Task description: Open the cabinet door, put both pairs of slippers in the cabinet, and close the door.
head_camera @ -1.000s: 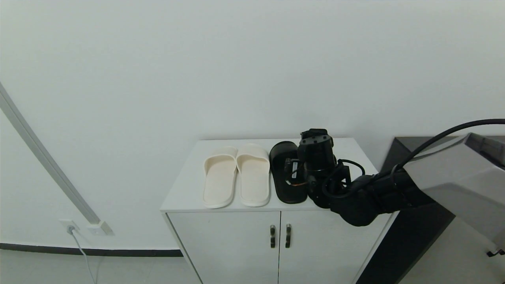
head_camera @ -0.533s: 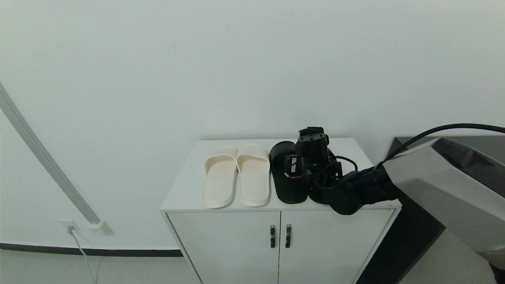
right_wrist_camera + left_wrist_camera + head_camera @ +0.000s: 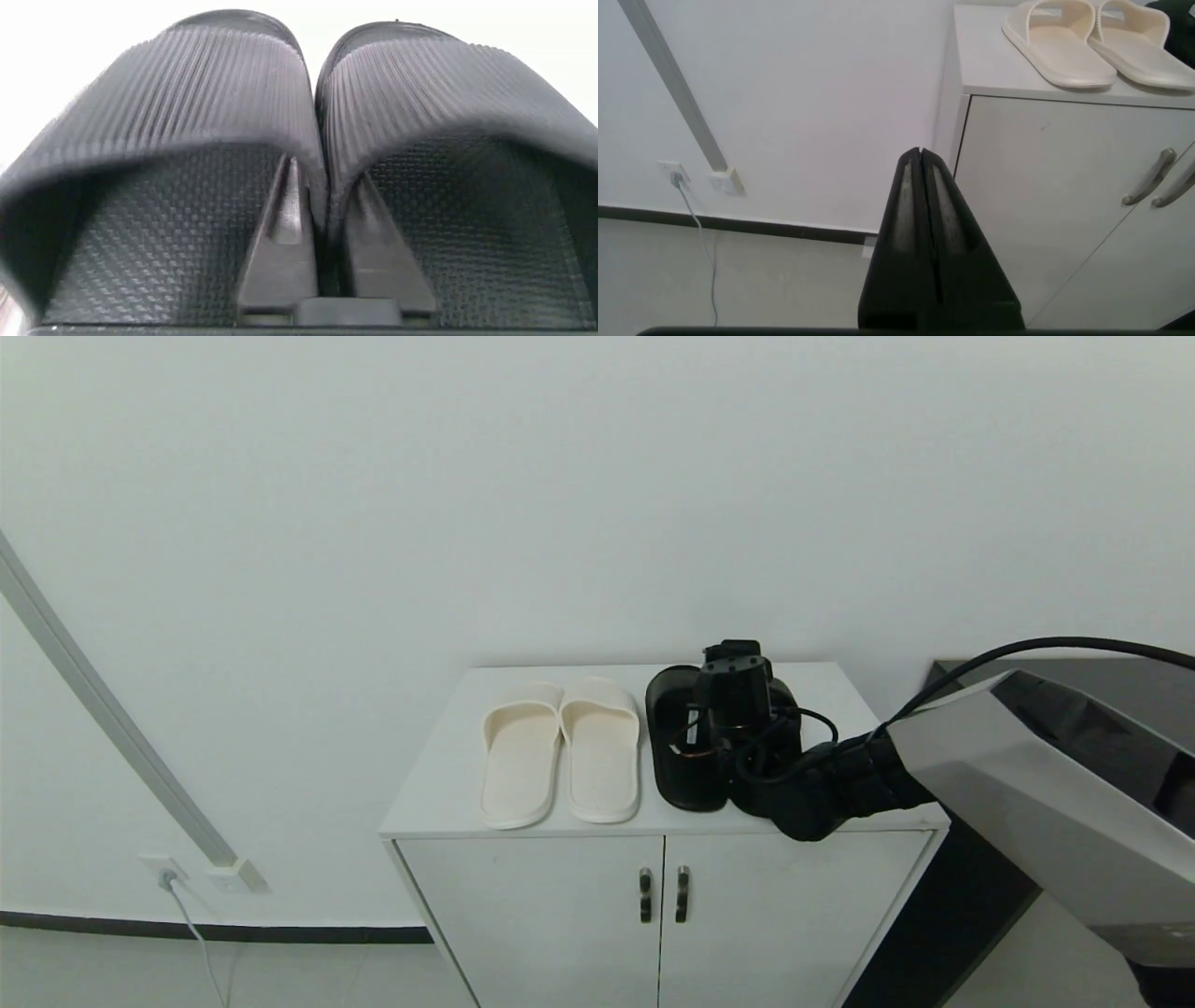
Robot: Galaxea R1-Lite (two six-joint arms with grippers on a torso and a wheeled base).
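A pair of black slippers (image 3: 677,747) sits on the right half of the white cabinet's top (image 3: 434,784). My right gripper (image 3: 733,705) is over them. In the right wrist view its fingers (image 3: 280,233) reach into the two black slippers (image 3: 187,140), one finger in each. The right gripper (image 3: 325,173) is closing on their touching inner walls. A pair of cream slippers (image 3: 560,751) lies side by side to the left of the black ones. Both cabinet doors are shut, with their handles (image 3: 661,894) at the middle. My left gripper (image 3: 920,187) hangs shut and empty, low and left of the cabinet (image 3: 1036,187), with the cream slippers (image 3: 1092,42) above.
A wall socket with a cable (image 3: 168,877) and a slanted grey conduit (image 3: 103,709) are on the wall left of the cabinet. A dark piece of furniture (image 3: 971,896) stands against the cabinet's right side. The floor (image 3: 710,280) lies in front.
My right arm has pushed farther over the cabinet top. The left black slipper has shifted slightly right, toward its mate. The cream slippers and doors are unchanged.
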